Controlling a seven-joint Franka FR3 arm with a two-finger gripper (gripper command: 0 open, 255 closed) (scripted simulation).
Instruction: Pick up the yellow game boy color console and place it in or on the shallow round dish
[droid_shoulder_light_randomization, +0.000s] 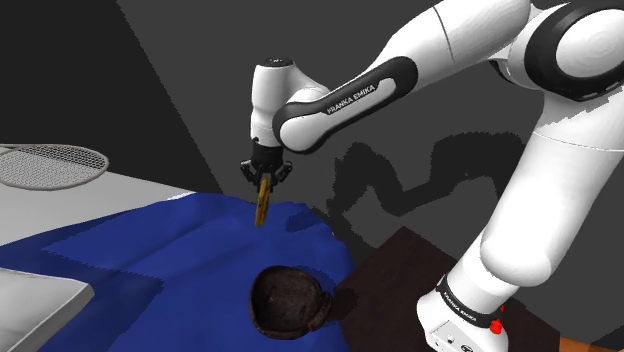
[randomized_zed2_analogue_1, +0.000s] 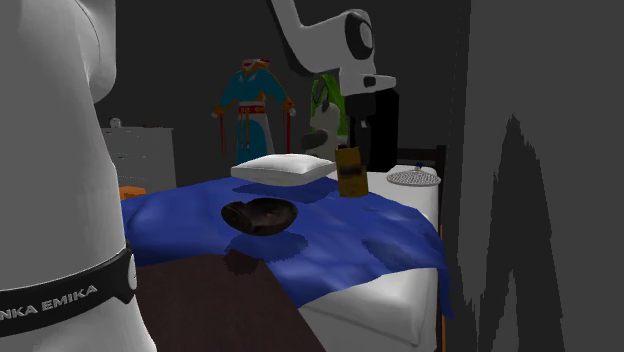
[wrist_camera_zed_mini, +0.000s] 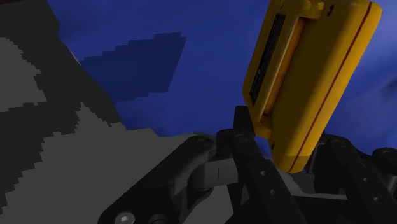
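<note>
— Where's the console (droid_shoulder_light_randomization: 263, 203)? I can't pick it out from here.
— It's in the black gripper (droid_shoulder_light_randomization: 265, 183), hanging straight down from it over the blue cloth (droid_shoulder_light_randomization: 170, 250). It's yellow and stands on end, pinched at its upper end.
— So the fingers have really got it?
— Yes. In the wrist view the gripper (wrist_camera_zed_mini: 289, 159) has drawn its two fingers in on the narrow end of the console (wrist_camera_zed_mini: 312, 83), one on each face. They are only as far apart as the casing is thick. The rest of it sticks out past the tips, with blue cloth behind.
— And the dish (droid_shoulder_light_randomization: 288, 300)?
— It's dark brown, shallow and round, sitting on the cloth near its edge. In the shoulder view it lies at about five o'clock from the console, well apart from it. In the second exterior view the console (randomized_zed2_analogue_1: 349, 172) is at two o'clock from the dish (randomized_zed2_analogue_1: 258, 215).
— Anything else on there?
— A white pillow (randomized_zed2_analogue_1: 283, 168) at one o'clock from the dish, and a wire mesh disc (randomized_zed2_analogue_1: 413, 177) at three o'clock from the console, on the white surface past the cloth
</note>
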